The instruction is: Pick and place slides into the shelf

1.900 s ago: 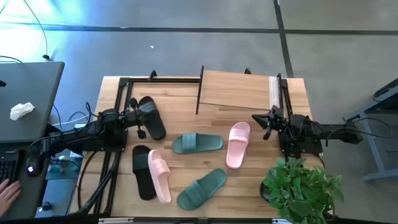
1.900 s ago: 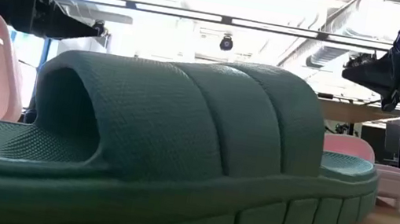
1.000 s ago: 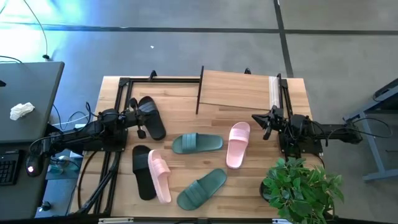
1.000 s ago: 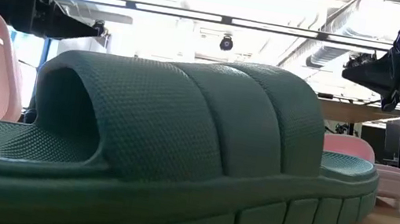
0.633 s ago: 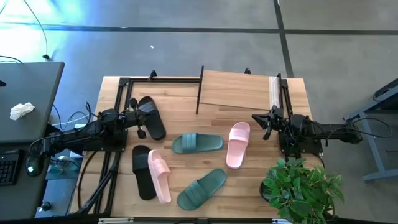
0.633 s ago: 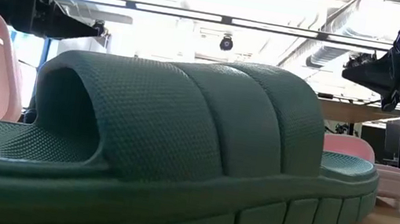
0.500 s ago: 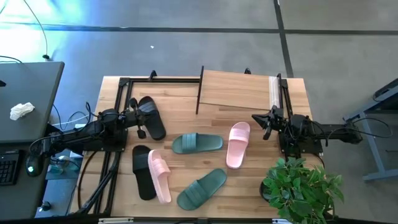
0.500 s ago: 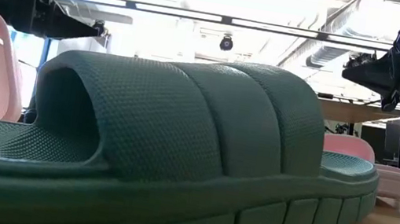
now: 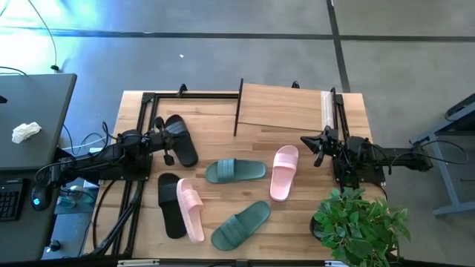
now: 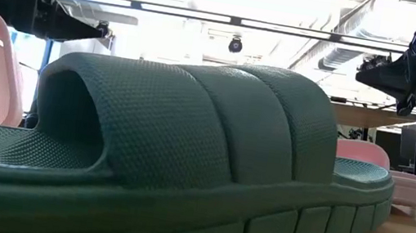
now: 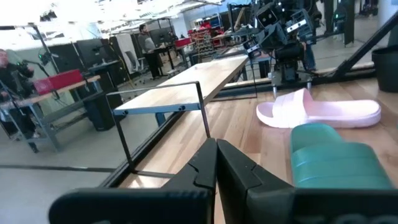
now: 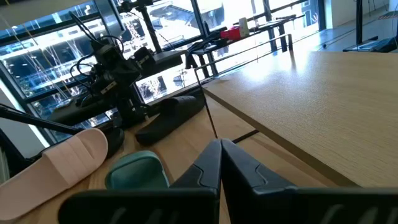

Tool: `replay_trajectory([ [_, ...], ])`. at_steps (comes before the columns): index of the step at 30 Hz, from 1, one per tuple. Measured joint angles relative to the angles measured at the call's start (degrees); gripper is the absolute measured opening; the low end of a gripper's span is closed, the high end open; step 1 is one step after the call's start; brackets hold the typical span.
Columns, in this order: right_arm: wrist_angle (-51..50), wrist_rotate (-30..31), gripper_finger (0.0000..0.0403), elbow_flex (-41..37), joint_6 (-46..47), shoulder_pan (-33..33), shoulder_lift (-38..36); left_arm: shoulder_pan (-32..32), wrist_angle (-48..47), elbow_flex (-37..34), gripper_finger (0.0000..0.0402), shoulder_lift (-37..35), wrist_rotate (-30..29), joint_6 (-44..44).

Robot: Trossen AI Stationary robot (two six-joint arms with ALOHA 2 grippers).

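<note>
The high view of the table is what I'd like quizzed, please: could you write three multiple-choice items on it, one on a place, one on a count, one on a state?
1. Where is the potted plant?
A. By the left arm
B. On the shelf
C. At the table corner near the right arm

2. How many slides lie on the tabletop?
A. Four
B. Six
C. Three

3. What does the shelf top hold?
A. Nothing
B. A pink pair
C. One black slide

Answers:
1 C: its leaves sit below the right hand.
2 B: two green, two pink, two black.
3 A: its light board is bare.
</note>
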Motion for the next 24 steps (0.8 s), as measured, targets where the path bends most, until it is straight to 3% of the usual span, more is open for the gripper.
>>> replay_trajectory([
  [9, 0.0, 0.0, 0.0, -0.02, 0.0, 0.0, 0.02, -0.01, 2.46, 0.0, 0.0001, -0.01, 0.07, -19.52],
  [14, 0.0, 0.0, 0.0, 0.0, 0.0, 0.01, 0.02, 0.0, 8.52, -0.02, 0.0001, -0.03, 1.92, -36.9],
  [19, 0.27, -0.02, 0.0, -0.03, 1.11, 0.02, 0.02, 0.0, 25.89, -0.02, 0.0001, -0.03, 6.86, -40.23],
  [24, 1.81, -0.02, 0.0, -0.09, 18.29, 0.01, 0.02, -0.02, 45.96, 0.0, 0.0001, -0.03, 7.31, -38.41],
])
